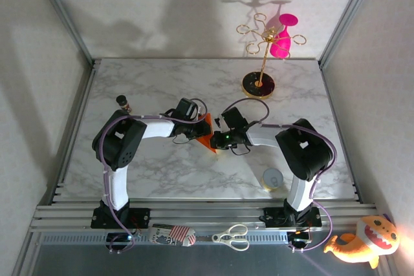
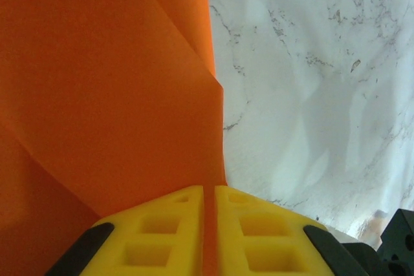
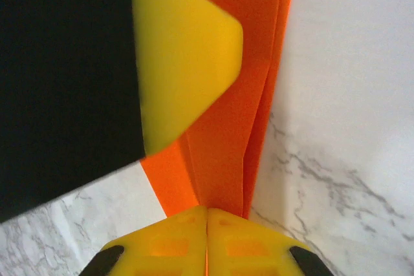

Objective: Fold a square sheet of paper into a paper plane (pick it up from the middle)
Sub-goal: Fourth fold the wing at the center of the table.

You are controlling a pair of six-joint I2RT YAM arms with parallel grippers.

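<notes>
The bright-orange paper [image 1: 207, 132] is held just above the middle of the marble table [image 1: 162, 172], folded into several lengthwise layers. My left gripper [image 1: 195, 128] comes at it from the left and my right gripper [image 1: 220, 139] from the right. In the left wrist view the left gripper [image 2: 209, 192] is shut, with a thin edge of the paper [image 2: 110, 88] pinched between its yellow fingers. Seen from the right wrist, the right gripper [image 3: 207, 210] is shut on the bottom end of the folded paper [image 3: 236, 101]. One of the left gripper's fingers [image 3: 184, 56] presses the paper from the left.
A gold stand on a black round base [image 1: 259, 84] carries a pink glass [image 1: 283, 38] at the back right. A small dark bottle [image 1: 123, 103] stands at the left and a round can [image 1: 272, 178] at the near right. Scissors [image 1: 231, 237] and an orange plush toy [image 1: 362, 242] lie off the front edge.
</notes>
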